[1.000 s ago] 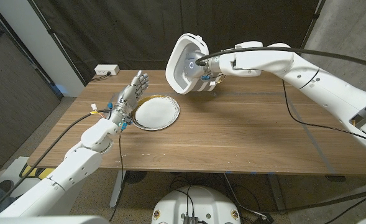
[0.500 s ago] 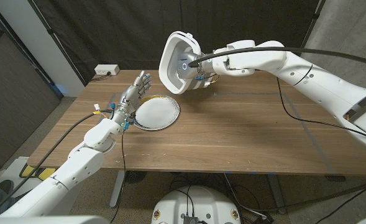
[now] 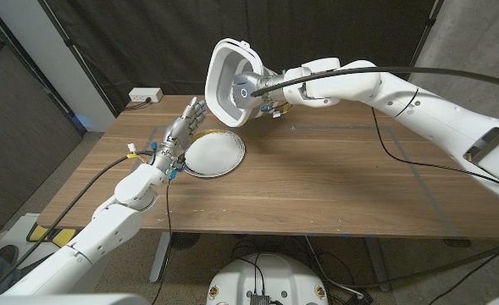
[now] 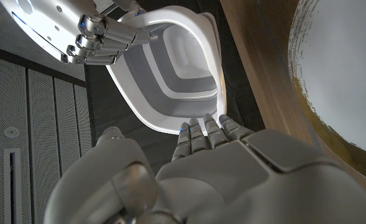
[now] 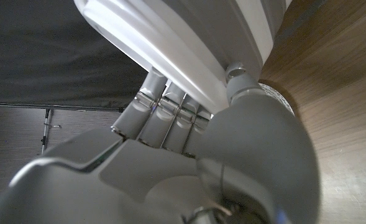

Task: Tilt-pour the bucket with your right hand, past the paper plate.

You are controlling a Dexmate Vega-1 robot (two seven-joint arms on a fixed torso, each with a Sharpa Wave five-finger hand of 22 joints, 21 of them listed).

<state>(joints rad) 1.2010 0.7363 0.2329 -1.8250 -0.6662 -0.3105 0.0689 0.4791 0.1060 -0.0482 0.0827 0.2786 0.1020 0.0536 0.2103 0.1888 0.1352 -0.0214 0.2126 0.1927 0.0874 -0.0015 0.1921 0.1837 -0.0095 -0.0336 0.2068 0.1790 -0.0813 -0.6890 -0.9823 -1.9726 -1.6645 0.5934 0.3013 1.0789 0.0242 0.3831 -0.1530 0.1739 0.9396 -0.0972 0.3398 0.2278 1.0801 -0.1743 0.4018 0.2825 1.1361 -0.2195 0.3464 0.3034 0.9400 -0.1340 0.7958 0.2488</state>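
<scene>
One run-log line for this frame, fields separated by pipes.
right hand: holds white bucket tipped, mouth toward left side | bucket: raised beyond paper plate | left hand: open beside plate

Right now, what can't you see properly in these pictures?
- The deepest bottom of the bucket: in the left wrist view the inner steps look bare, but shadow dims the end.
- The right hand fingers: the head view has the bucket covering them.
- The paper plate: its near-left rim sits behind the left hand in the head view.
</scene>
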